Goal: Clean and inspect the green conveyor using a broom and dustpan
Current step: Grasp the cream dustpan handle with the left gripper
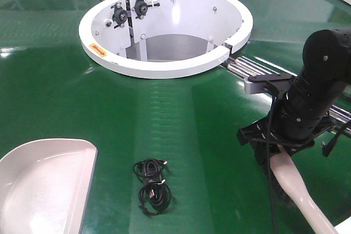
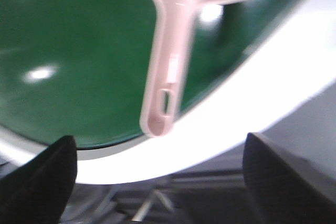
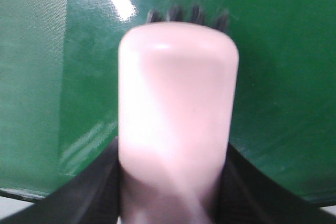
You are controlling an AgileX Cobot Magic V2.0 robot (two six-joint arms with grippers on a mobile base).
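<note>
Exterior front-facing view, asks the desk: what lies on the conveyor [image 1: 181, 113]?

Photographer: The dustpan [image 1: 38, 184] rests on the green surface at lower left. Its straight edge is turned toward a coiled black cable [image 1: 152, 186] lying near it at bottom centre. The white ring [image 1: 164, 68] opens beyond them, with silver rollers [image 1: 249, 68] running off its right side. At far right, the right gripper [image 1: 272, 145] holds the broom [image 1: 300, 193] over the conveyor.

Desk: How do the right jaws stand?

Photographer: In the right wrist view, the black fingers [image 3: 102, 182] pinch the cream broom from both sides. Dark bristles [image 3: 189, 14] show past its far end. Whether they touch the conveyor cannot be told.

Desk: And the left?

Photographer: The left wrist view is blurred. The left gripper [image 2: 157, 153] is spread wide, one finger at each lower corner, with nothing held between them. The dustpan's thin handle, hang-hole showing, points down toward the gap. Its tip reaches the white rim [image 2: 247, 108] of the conveyor and stays apart from both fingers.
</note>
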